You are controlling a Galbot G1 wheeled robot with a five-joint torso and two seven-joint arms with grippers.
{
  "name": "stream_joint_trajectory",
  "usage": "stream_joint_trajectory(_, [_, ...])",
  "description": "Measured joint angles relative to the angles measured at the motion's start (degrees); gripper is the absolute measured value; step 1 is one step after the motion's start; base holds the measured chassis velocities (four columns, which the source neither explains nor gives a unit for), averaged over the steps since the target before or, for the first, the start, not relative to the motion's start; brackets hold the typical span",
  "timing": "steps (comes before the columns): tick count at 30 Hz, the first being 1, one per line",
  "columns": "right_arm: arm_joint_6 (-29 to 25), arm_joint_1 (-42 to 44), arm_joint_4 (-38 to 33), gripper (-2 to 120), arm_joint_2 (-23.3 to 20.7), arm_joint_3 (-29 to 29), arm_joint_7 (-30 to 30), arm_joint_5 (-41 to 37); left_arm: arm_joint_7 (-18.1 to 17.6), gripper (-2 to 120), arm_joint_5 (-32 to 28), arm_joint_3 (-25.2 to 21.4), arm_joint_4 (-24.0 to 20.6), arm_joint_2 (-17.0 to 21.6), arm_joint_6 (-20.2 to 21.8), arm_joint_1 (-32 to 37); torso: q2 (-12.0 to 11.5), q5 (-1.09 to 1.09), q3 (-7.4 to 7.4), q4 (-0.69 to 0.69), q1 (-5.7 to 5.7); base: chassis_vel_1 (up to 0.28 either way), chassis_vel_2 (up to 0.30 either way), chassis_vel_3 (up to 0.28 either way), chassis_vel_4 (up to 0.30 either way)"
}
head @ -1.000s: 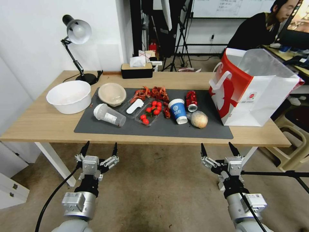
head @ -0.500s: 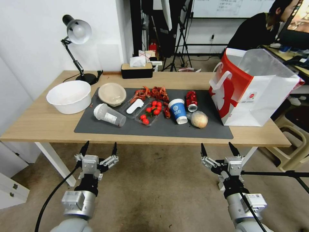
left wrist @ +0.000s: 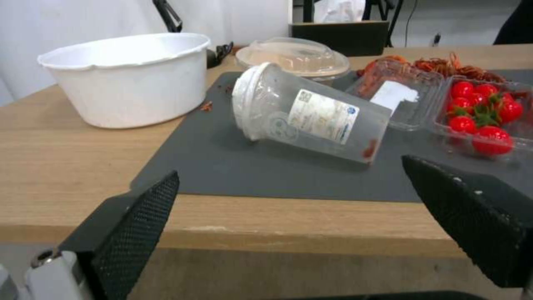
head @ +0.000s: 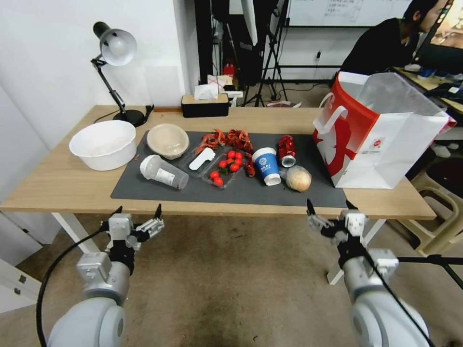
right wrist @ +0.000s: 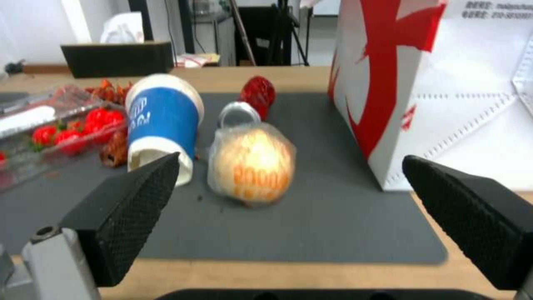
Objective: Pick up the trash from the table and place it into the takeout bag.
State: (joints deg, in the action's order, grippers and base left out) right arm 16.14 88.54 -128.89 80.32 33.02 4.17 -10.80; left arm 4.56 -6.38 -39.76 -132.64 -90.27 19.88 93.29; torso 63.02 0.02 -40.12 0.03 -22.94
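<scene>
Both claws are held released, jaws spread, just short of the near edge of the surface (head: 62, 183): the left claw (head: 137, 212) faces the toppled clear plastic cup (head: 164, 172), the right claw (head: 328, 209) the beige wrapped lump (head: 298, 178). Most trash lies on the grey mat (head: 231, 193) (nothing is bagged yet), the takeout bag (head: 381, 144) standing at the mat's right end. The lump could be squeezed out sideways, the neighbouring blue-and-white paper cup (head: 266, 165) knocked over, or the bag wall struck if the approach is taken wide.
</scene>
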Motion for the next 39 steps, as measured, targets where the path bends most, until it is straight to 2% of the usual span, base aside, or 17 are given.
stream_joint_trajectory(2, [-1.24,-1.91,1.4,100,-1.79,-0.35,0.6,-2.09,0.08,100,-0.01,0.0,0.27,-0.12,-0.84,0.27,0.0,-0.01,0.0,-0.04,0.01,0.0,0.0,0.0,0.0])
stream_joint_trajectory(11, [-1.4,-7.72,5.84,100,-5.69,-1.87,3.59,-7.0,0.46,100,0.25,0.68,1.02,-0.09,-2.37,0.13,0.0,-0.01,0.01,0.0,0.01,0.0,0.0,0.0,0.0])
stream_joint_trajectory(13, [-0.62,-8.61,6.54,100,-6.69,-1.65,5.03,-9.03,1.4,100,0.4,1.62,1.91,0.42,-2.37,-0.67,0.0,-0.02,0.0,-0.07,0.01,0.0,0.0,0.0,0.0])
stream_joint_trajectory(15, [-0.24,-9.24,6.94,100,-7.08,-1.7,5.56,-9.79,1.62,100,0.43,1.81,2.17,0.52,-2.4,-0.75,0.0,-0.02,0.0,-0.07,0.01,0.0,0.0,0.0,0.0])
stream_joint_trajectory(17, [0.81,-11.18,8.22,100,-7.94,-2.12,6.42,-11.64,1.92,100,0.45,2.23,2.7,0.82,-2.66,-1.01,0.0,0.0,0.0,-0.01,0.02,0.0,0.0,0.0,0.0])
stream_joint_trajectory(21, [2.01,-13.09,9.75,100,-8.68,-2.8,7.25,-14.37,2.24,100,0.45,2.95,3.22,1.39,-2.76,-1.47,0.0,-0.02,0.0,-0.06,0.03,0.0,0.0,0.0,0.0])
stream_joint_trajectory(24, [2.48,-15.37,11.99,100,-9.41,-4.53,7.48,-15.81,2.32,100,0.45,2.92,3.32,1.43,-3.07,-1.42,0.0,-0.01,0.01,-0.01,0.03,0.0,0.0,0.0,0.0])
stream_joint_trajectory(29, [3.02,-19.54,16.6,100,-10.29,-8.0,7.57,-17.26,2.32,100,0.48,2.47,3.39,1.22,-3.7,-1.31,0.01,-0.01,0.01,-0.02,0.03,0.0,0.0,0.0,0.0])
stream_joint_trajectory(39, [4.13,-23.83,20.66,99,-10.2,-11.34,8.8,-17.49,2.29,100,0.62,2.03,3.86,0.91,-4.88,-1.14,0.01,-0.02,0.01,-0.03,0.03,0.0,0.0,0.0,0.0])
